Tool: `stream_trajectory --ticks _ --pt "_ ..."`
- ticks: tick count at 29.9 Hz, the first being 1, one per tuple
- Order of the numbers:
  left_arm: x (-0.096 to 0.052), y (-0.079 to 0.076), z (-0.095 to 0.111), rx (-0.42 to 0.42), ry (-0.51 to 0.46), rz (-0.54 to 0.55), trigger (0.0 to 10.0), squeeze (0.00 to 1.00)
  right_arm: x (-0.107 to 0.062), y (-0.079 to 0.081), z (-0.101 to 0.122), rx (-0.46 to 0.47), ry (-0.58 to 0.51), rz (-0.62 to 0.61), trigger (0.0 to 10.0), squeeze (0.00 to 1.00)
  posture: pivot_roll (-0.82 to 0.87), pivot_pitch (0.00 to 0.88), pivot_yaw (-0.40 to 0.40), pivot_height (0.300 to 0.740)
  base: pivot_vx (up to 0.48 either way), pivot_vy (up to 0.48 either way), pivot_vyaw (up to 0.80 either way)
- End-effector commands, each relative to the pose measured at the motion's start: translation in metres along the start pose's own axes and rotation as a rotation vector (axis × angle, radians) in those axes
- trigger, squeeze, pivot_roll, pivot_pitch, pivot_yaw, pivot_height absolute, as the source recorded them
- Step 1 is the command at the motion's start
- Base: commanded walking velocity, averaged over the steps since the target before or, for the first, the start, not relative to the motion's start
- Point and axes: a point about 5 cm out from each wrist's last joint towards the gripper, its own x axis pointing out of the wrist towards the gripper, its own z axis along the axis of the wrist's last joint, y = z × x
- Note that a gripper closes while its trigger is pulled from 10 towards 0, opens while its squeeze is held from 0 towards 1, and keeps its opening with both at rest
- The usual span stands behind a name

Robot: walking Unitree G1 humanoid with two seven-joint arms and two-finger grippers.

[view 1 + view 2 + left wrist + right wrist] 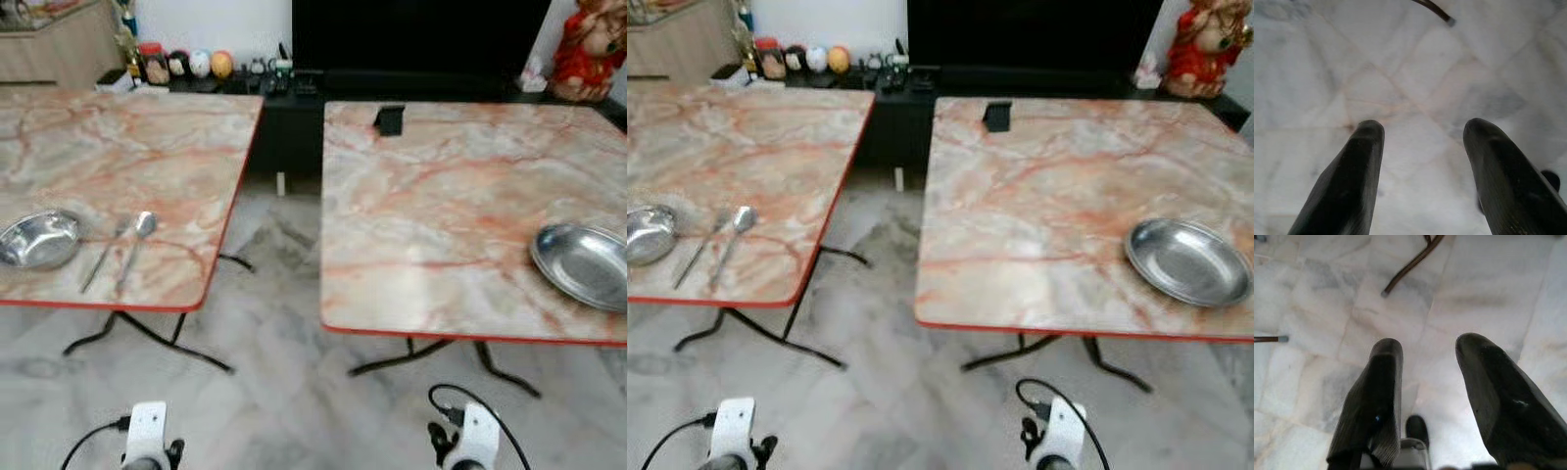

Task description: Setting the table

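Marble-patterned tabletops with red edges stand side by side, no readable writing anywhere. Left table (127,147) carries a round steel bowl (37,238) at 9 o'clock with a fork (103,257) and spoon (135,245) beside it; right table (441,206) holds an oval steel plate (586,264) at 3 o'clock. Left gripper (1420,132) and right gripper (1425,347) hang empty over pale floor tiles (1400,63), fingers spread.

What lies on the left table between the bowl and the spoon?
A fork lies between the bowl and the spoon, beside the spoon on the left table, as both eye views show.
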Motion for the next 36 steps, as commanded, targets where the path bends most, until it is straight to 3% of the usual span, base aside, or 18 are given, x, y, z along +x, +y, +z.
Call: stream_trajectory --ticks 1,24,36 --pt "-0.0005 0.002 -0.0033 0.001 0.015 0.006 10.0 0.0 -0.0007 0.0003 -0.0016 0.004 -0.001 -0.002 10.0 0.0 0.0 0.0 -0.001 0.74 0.0 0.48 0.0" --pt "-0.0006 -0.0004 -0.0037 0.005 0.011 0.004 10.0 0.0 -0.0004 0.0043 -0.0019 -0.009 -0.001 0.009 10.0 0.0 0.0 0.0 -0.001 0.74 0.0 0.474 0.0" --pt "0.0002 -0.0003 0.0043 0.001 -0.035 -0.007 10.0 0.0 -0.0001 0.0071 -0.0021 -0.006 0.002 0.015 10.0 0.0 0.01 0.0 0.0 0.74 0.0 0.0 0.0"
